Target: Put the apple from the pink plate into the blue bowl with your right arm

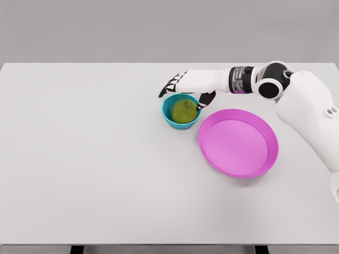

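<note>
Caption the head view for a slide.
Green apple sits in the blue bowl; open right hand hovers above, pink plate empty.

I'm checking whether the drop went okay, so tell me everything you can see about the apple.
The apple is yellowish green with a darker dimple on top, round, smooth and whole. It sits inside the blue bowl, filling most of it, left of the pink plate. The right hand hovers just behind and over the bowl with fingers spread, holding nothing; the thumb reaches down by the bowl's right rim. Whether it touches the apple cannot be told.
</note>
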Robot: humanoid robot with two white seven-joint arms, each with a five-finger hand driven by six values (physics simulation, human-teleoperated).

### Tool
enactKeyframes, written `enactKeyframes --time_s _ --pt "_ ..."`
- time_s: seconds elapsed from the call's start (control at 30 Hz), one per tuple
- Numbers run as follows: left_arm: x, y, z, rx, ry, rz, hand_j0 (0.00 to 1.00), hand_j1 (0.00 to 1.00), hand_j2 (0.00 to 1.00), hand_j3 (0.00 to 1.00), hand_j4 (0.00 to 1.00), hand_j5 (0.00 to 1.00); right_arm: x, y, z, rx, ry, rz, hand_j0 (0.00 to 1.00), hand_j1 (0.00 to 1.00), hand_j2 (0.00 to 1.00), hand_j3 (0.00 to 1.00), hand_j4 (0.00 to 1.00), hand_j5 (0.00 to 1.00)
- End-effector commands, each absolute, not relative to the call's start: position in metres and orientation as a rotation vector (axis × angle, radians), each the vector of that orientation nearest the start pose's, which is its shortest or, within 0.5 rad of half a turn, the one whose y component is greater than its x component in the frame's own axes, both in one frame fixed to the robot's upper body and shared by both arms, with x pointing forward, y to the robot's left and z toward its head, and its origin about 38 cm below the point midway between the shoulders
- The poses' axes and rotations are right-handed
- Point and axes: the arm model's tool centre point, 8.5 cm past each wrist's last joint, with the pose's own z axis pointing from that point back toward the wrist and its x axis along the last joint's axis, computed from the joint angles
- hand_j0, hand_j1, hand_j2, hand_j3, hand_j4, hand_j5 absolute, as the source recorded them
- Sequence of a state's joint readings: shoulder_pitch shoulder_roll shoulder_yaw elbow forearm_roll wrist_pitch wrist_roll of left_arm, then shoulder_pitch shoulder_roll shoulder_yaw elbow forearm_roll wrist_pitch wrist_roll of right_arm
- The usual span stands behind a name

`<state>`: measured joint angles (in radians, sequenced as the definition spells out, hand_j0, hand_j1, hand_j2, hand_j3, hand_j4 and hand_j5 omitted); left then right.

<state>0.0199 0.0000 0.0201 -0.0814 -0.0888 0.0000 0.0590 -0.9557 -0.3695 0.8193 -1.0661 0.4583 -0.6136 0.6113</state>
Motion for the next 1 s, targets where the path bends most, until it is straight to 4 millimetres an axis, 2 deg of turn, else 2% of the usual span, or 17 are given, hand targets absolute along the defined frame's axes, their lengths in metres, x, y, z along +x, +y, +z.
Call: enactKeyframes --time_s 0.0,0.1,0.17,0.23,0.3,0.33,0.43,0.5,0.6,0.8,0.87,0.97 --pt "0.016 0.277 -0.262 0.149 -0.060 -0.070 1.00 1.00 1.00 1.00 1.00 1.00 0.509 -0.144 0.210 0.290 1.981 -3.029 1.00 1.00 1.00 1.00 1.00 1.00" --pt "0.016 0.277 -0.262 0.149 -0.060 -0.070 1.00 1.00 1.00 1.00 1.00 1.00 0.509 -0.141 0.215 0.295 1.986 -3.009 1.00 1.00 1.00 1.00 1.00 1.00" --pt "0.016 0.277 -0.262 0.149 -0.060 -0.070 1.00 1.00 1.00 1.00 1.00 1.00 0.506 -0.142 0.243 0.348 2.010 -2.925 1.00 1.00 1.00 1.00 1.00 1.00" --pt "0.016 0.277 -0.262 0.149 -0.060 -0.070 1.00 1.00 1.00 1.00 1.00 1.00 0.506 -0.179 0.284 0.512 2.146 -2.805 1.00 1.00 1.00 1.00 1.00 1.00" --pt "0.016 0.277 -0.262 0.149 -0.060 -0.070 1.00 1.00 1.00 1.00 1.00 1.00 0.499 -0.235 0.304 0.678 2.282 -2.729 1.00 1.00 1.00 1.00 1.00 1.00" --pt "0.016 0.277 -0.262 0.149 -0.060 -0.070 1.00 1.00 1.00 1.00 1.00 1.00 0.493 -0.261 0.310 0.731 2.389 -2.676 1.00 1.00 1.00 1.00 1.00 1.00" --pt "0.016 0.277 -0.262 0.149 -0.060 -0.070 1.00 1.00 1.00 1.00 1.00 1.00 0.482 -0.330 0.316 0.886 2.540 -2.639 1.00 1.00 1.00 1.00 1.00 1.00" --pt "0.016 0.277 -0.262 0.151 -0.060 -0.070 1.00 1.00 1.00 1.00 1.00 1.00 0.477 -0.347 0.308 0.917 2.625 -2.612 1.00 1.00 1.00 1.00 1.00 1.00" --pt "0.016 0.277 -0.262 0.149 -0.060 -0.070 1.00 1.00 1.00 1.00 1.00 1.00 0.457 -0.366 0.279 0.927 2.722 -2.601 1.00 1.00 1.00 1.00 1.00 1.00" --pt "0.016 0.277 -0.262 0.149 -0.060 -0.070 1.00 1.00 1.00 1.00 1.00 1.00 0.448 -0.367 0.255 0.879 2.731 -2.663 1.00 1.00 1.00 1.00 1.00 1.00" --pt "0.017 0.277 -0.262 0.151 -0.062 -0.070 1.00 1.00 1.00 1.00 1.00 1.00 0.445 -0.363 0.237 0.830 2.749 -2.693 1.00 1.00 1.00 1.00 1.00 1.00" --pt "0.016 0.277 -0.262 0.149 -0.060 -0.068 1.00 1.00 1.00 1.00 1.00 1.00 0.445 -0.361 0.236 0.824 2.751 -2.691 1.00 1.00 1.00 1.00 1.00 1.00"
